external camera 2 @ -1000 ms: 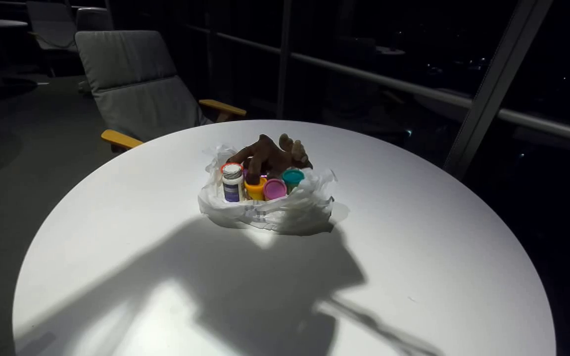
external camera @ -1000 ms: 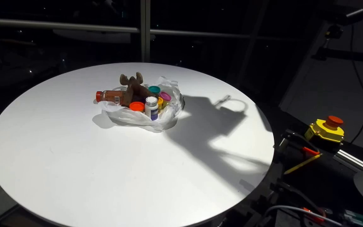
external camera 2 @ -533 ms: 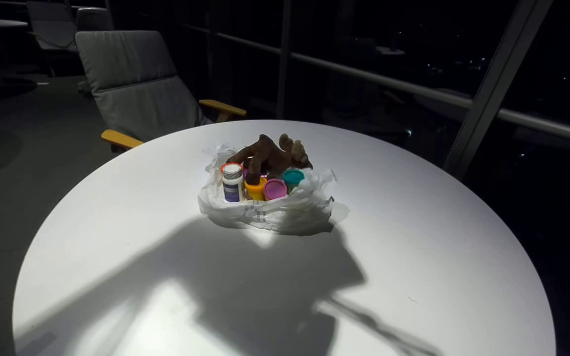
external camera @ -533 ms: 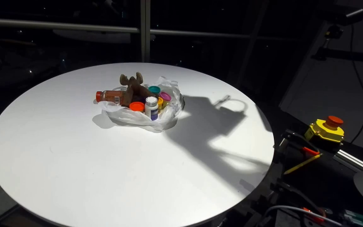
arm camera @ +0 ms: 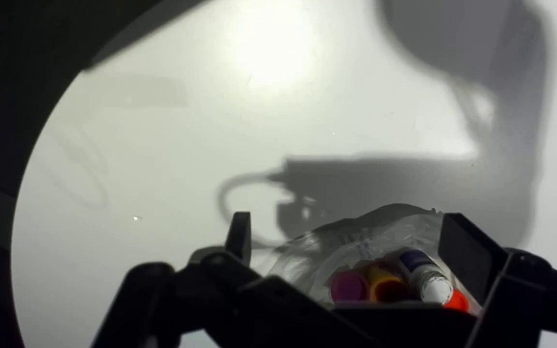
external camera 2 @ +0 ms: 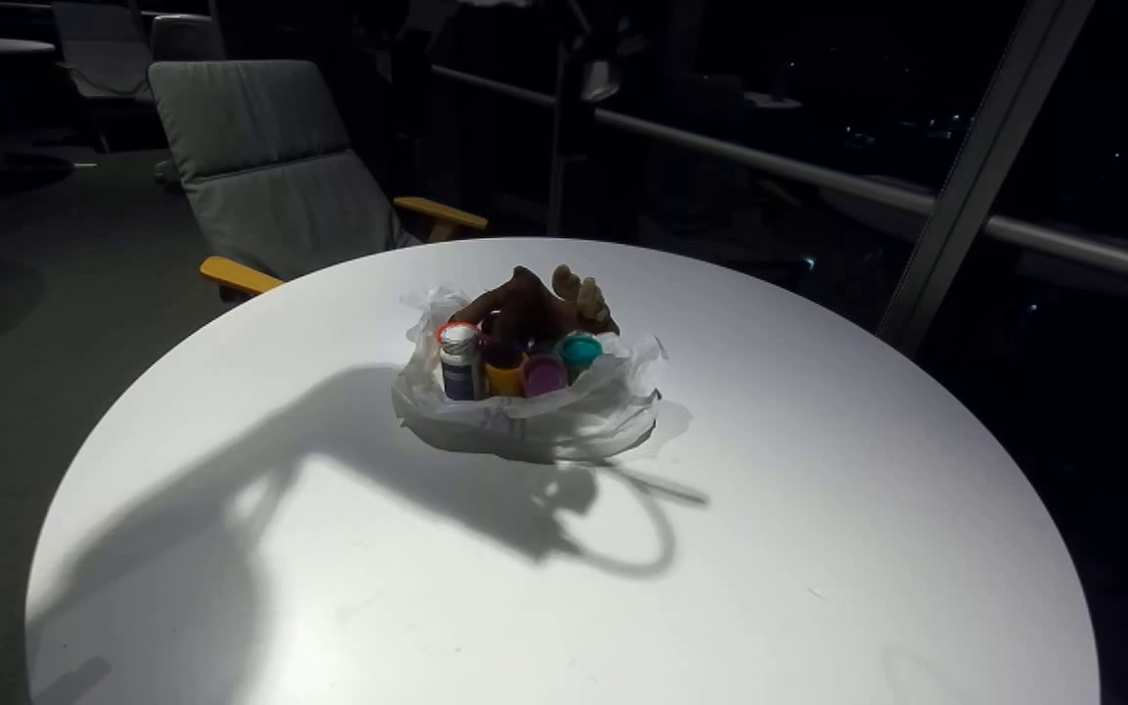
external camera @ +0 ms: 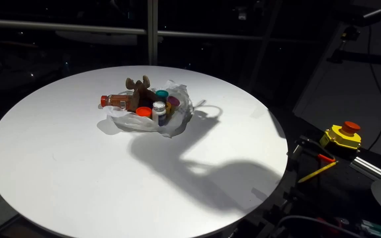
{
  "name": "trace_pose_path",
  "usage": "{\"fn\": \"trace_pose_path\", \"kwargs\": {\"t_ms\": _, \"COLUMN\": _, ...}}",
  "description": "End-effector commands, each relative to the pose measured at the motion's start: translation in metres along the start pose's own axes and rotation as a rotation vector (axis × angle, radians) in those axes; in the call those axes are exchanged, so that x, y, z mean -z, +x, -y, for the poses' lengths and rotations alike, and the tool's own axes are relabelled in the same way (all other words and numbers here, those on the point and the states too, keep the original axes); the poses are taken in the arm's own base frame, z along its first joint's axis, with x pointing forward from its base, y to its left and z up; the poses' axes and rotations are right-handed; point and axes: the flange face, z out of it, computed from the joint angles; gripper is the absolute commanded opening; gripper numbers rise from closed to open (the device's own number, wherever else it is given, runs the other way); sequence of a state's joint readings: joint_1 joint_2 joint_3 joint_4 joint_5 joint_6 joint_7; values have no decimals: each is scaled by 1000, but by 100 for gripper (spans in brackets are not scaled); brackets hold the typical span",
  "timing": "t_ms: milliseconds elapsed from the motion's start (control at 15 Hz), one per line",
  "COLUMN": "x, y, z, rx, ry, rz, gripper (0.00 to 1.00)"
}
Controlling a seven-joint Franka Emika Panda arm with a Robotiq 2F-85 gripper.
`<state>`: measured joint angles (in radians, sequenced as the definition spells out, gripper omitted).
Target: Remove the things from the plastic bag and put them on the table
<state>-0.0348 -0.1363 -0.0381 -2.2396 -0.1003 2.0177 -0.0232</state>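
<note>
The open white plastic bag (external camera: 134, 123) (external camera 2: 574, 436) sits on the round white table (external camera: 78, 178). It holds a brown soft toy with antlers (external camera: 141, 88), a white bottle (external camera: 159, 113) with a purple label, and several tubs: red-lidded (external camera: 143, 111), yellow (external camera 2: 507, 382), pink-lidded (external camera 2: 544, 376), teal-lidded (external camera 2: 581, 351). A red-capped bottle (external camera: 117, 101) leans out over one side. My gripper (arm camera: 351, 237) is wide open with nothing between its fingers. In the wrist view the bag (arm camera: 298, 261) lies beyond and below the fingers. The toy is not visible there.
My arm's shadow (external camera: 174, 158) falls across the table and bag. A yellow stop button box (external camera: 342, 136) and a yellow pen (external camera: 317, 172) lie off the table edge. A grey chair (external camera 2: 260, 166) stands behind the table. Dim shapes (external camera 2: 601, 80) hang at the top.
The arm's shadow has shifted and now covers part of the bag. Dim shapes have appeared at the top of both exterior views. The bag and its contents have not moved.
</note>
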Motion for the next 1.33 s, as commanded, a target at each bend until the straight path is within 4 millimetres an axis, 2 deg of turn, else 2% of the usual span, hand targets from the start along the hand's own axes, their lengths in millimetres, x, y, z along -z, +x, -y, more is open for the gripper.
{"fn": "trace_pose_path", "kwargs": {"t_ms": 0, "x": -32, "y": 63, "z": 53, "rx": -51, "ry": -17, "rz": -44, "gripper": 100}}
{"fn": "trace_pose_path", "kwargs": {"t_ms": 133, "x": -57, "y": 94, "z": 81, "rx": -83, "ry": -18, "rz": -75, "gripper": 100}}
{"fn": "trace_pose_path", "kwargs": {"t_ms": 400, "x": -92, "y": 145, "z": 123, "rx": -118, "ry": 18, "rz": -186, "gripper": 100}}
{"fn": "trace_pose_path", "kwargs": {"t_ms": 600, "x": -118, "y": 179, "z": 139, "rx": -149, "ry": 44, "rz": -241, "gripper": 100}}
{"fn": "trace_pose_path", "kwargs": {"t_ms": 867, "x": -136, "y": 196, "z": 149, "rx": -153, "ry": 72, "rz": -193, "gripper": 100}}
{"fn": "trace_pose_path", "kwargs": {"t_ms": 1267, "x": -151, "y": 198, "z": 150, "rx": -148, "ry": 72, "rz": -117, "gripper": 100}}
